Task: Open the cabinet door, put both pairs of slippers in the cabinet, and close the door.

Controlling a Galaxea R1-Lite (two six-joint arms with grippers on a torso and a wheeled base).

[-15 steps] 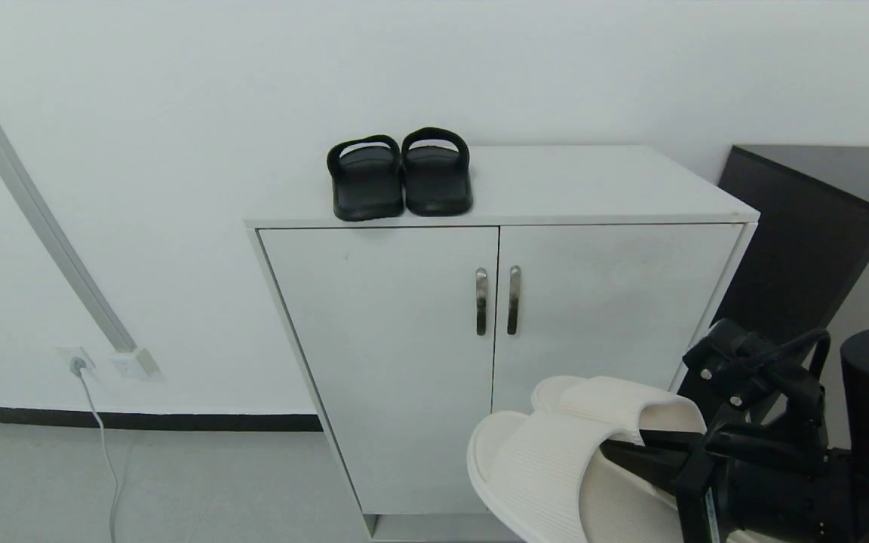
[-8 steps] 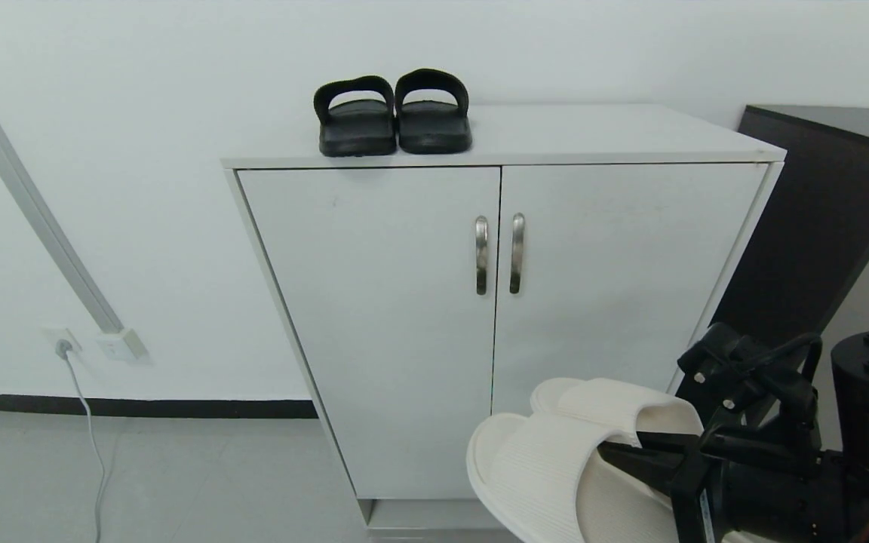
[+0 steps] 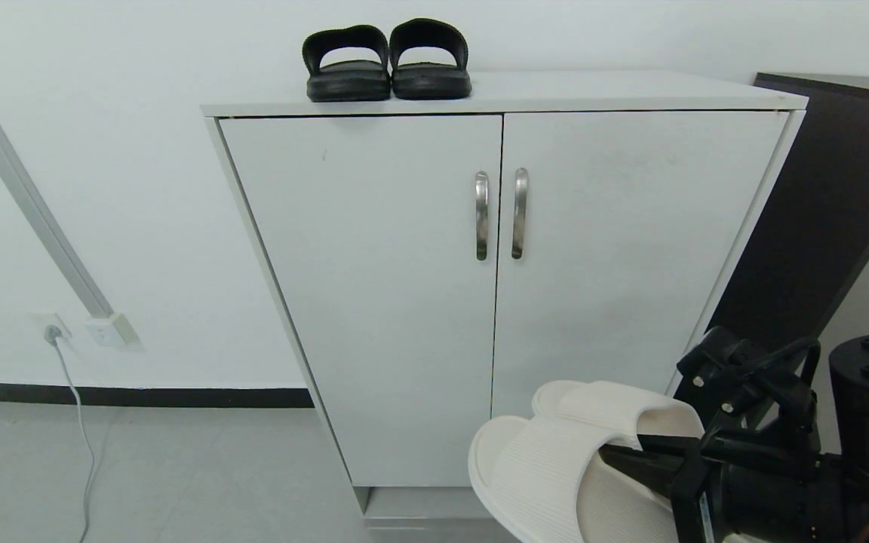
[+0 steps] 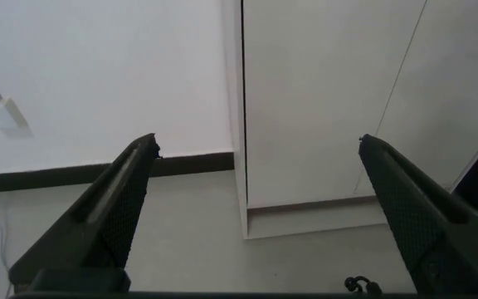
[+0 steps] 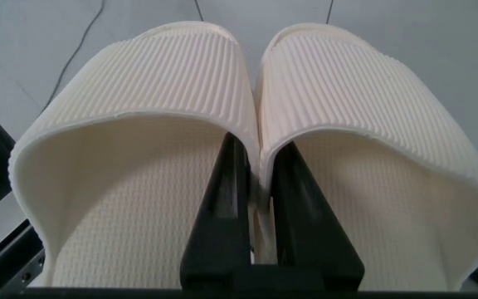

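Note:
A white cabinet [image 3: 404,302] with two shut doors stands against the wall, with two metal handles [image 3: 482,215] at its middle. A black pair of slippers [image 3: 388,60] sits on its top at the left. My right gripper [image 3: 634,458] is low in front of the right door, shut on the inner edges of a cream pair of slippers [image 3: 555,460], held side by side [image 5: 256,149]. My left gripper [image 4: 256,145] is open with nothing between its fingers, facing the cabinet's lower left corner [image 4: 243,208] and the floor.
A dark cabinet [image 3: 834,204] stands to the right of the white one. A wall socket with a cable [image 3: 53,335] and a slanted duct [image 3: 19,196] are on the wall at left. Grey floor [image 3: 140,475] lies open left of the cabinet.
The head view has dropped lower, so the cabinet and black slippers sit higher in the picture. My right gripper keeps its hold on the cream slippers in the same place.

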